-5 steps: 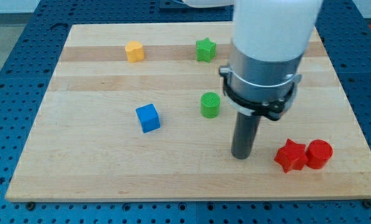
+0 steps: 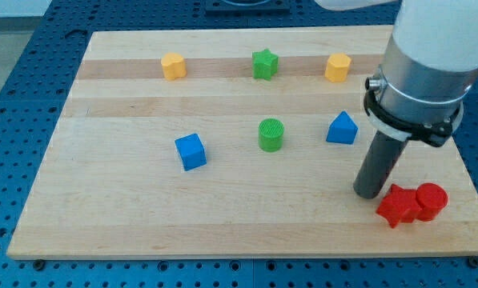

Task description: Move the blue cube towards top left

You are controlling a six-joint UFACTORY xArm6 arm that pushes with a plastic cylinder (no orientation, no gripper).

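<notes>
The blue cube lies on the wooden board, left of centre. My tip is at the lower right, far to the right of the cube. It stands just left of the red star, and whether it touches it cannot be told. The arm's white and grey body fills the upper right corner.
A green cylinder lies right of the cube, with a blue triangular block further right. A yellow block, a green star and another yellow block line the view's top. A red cylinder touches the red star.
My tip has moved to the right, from about the board's middle to beside the red star. The red star and red cylinder have shifted slightly right. The blue triangular block and second yellow block are now uncovered.
</notes>
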